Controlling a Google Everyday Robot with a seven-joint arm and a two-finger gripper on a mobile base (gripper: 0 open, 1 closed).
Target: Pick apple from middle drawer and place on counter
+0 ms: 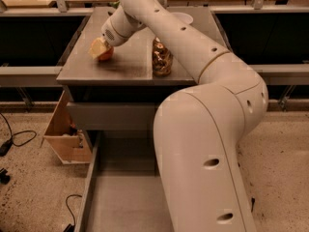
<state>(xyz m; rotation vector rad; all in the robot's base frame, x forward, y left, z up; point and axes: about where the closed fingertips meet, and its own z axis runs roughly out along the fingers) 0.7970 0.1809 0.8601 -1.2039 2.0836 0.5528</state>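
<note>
Status: gripper point(100, 49) is over the counter's point(128, 69) left half, about midway between far and near edges, close to the left edge. Its pale fingers point(96, 46) are opening to release the apple point(108, 55), still over its upper left; we see only the apple's red lower-right part. Apple sits low over the surface with a shadow right under it. We can't tell if it touches the counter or hangs just above.

Arm point(193, 57) runs from the lower right over the near-right corner, diagonally up to the far edge, then bends down toward the left. It covers much of the top's right half.

Soda can point(161, 58) stands upright by the near edge, about mid-width, just beside the arm and well apart from the apple. White bowl point(182, 18) is at the far edge, mostly hidden behind the arm.

Open room: bare grey surface between apple and can, and from the apple down to the near-left corner. Less margin on the apple's left — that edge is near.

Middle drawer point(123, 202) is pulled out below the near edge, flat grey floor showing, right part hidden by the arm. Above it is a plain grey drawer front point(113, 116). Wooden box point(65, 132) stands on the floor by the cabinet's left side, with cables point(17, 138) further left.
</note>
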